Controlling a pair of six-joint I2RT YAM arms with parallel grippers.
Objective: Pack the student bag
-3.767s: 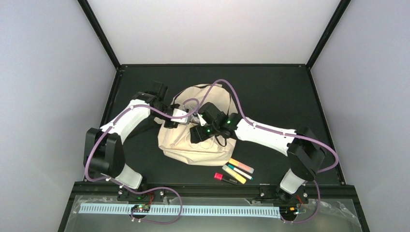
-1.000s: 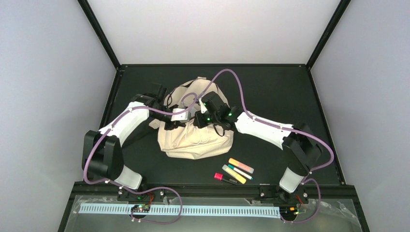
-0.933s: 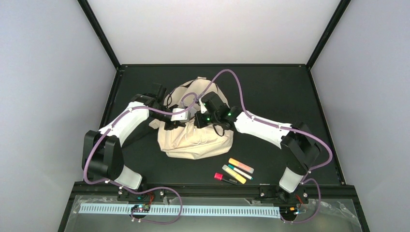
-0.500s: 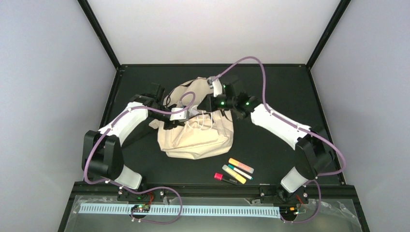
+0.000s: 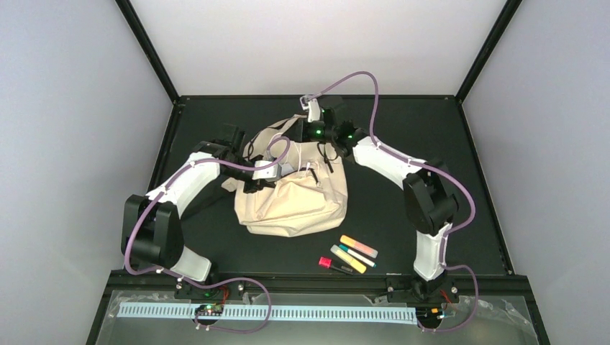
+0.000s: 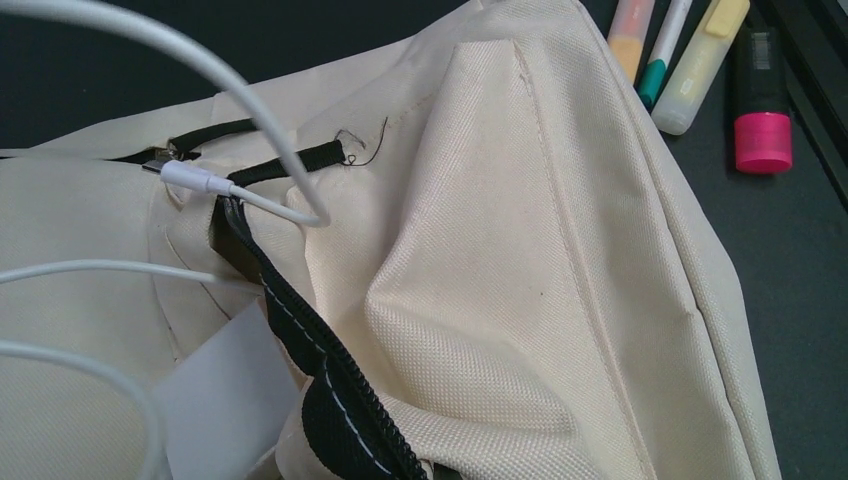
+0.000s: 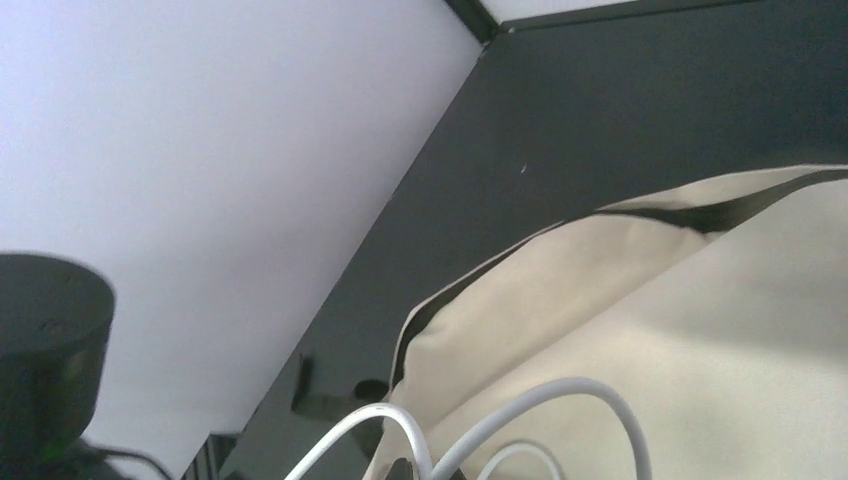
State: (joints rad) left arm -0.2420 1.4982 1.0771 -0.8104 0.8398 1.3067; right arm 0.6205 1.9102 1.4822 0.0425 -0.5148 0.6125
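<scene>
The student bag (image 5: 295, 201), cream fabric with dark zippers, lies in the middle of the table. My left gripper (image 5: 260, 178) is shut on the bag's black zipper edge (image 6: 340, 420) and holds the opening up. A white cable (image 6: 250, 95) runs to a connector (image 6: 190, 178) at that opening. My right gripper (image 5: 307, 136) hangs raised over the bag's far end, pointing left. It is shut, and loops of the white cable (image 7: 600, 395) rise from its jaws. The cable (image 5: 310, 171) drapes down onto the bag. Neither gripper's fingers show clearly in the wrist views.
Several markers lie in front of the bag near the front edge: an orange highlighter (image 5: 358, 246), a yellow one (image 5: 349, 259), a teal pen (image 5: 358, 256) and a pink-capped marker (image 5: 329, 264). The back left corner of the table (image 7: 490, 30) meets the walls.
My right gripper has closed and moved from over the bag's middle up to its far end, pulling the white cable along. The left gripper has kept its hold in place.
</scene>
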